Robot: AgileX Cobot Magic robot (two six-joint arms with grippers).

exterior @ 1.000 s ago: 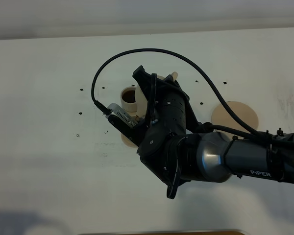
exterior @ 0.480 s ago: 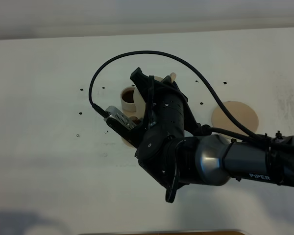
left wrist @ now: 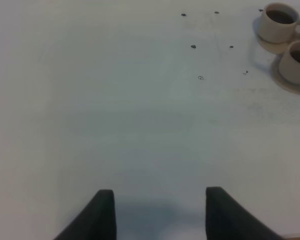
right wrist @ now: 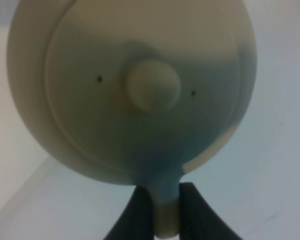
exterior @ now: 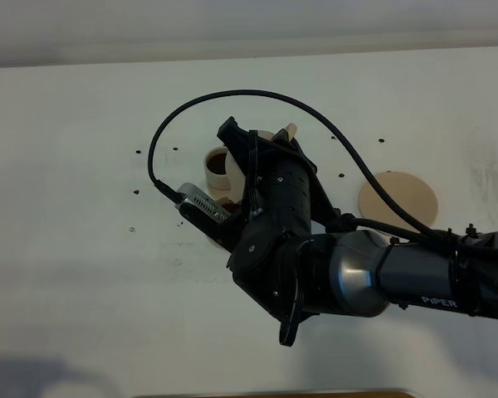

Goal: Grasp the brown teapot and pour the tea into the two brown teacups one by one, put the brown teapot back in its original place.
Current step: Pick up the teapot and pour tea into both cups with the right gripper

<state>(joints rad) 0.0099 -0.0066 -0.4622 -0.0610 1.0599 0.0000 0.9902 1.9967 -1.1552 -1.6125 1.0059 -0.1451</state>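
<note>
- White table [exterior: 83,274]: plain matte top with small dark holes scattered near its middle.
- Right arm [exterior: 398,274]: dark body with a silver joint, reaching in from the table's right edge toward the middle. The word "PiPER" [exterior: 439,302] is printed in white on the forearm. A black cable [exterior: 257,95] loops over it.
- Brown teapot [right wrist: 132,90]: round, squat, matte beige-tan, with a circular lid, a rounded knob [right wrist: 153,85] and two tiny dark holes in the lid. In the high view only slivers of it show past the wrist, near the table's middle [exterior: 289,131].
- Right gripper [right wrist: 162,212]: its dark fingers [right wrist: 140,210] are closed on the teapot's narrow loop handle [right wrist: 166,215], one finger on each side, touching it. The pot body lies just beyond the fingertips.
- Wide saucer [exterior: 398,201]: flat tan disc, bare, toward the right edge, well apart from the teapot.
- Two brown teacups: small beige cups with side handles, each on a small tan saucer. Far cup [left wrist: 279,21] and near cup [left wrist: 297,61] both hold dark liquid and stand just beside each other.
- Left gripper [left wrist: 159,212]: fingers parted, holding nothing, above bare table, well apart from the cups.
</note>
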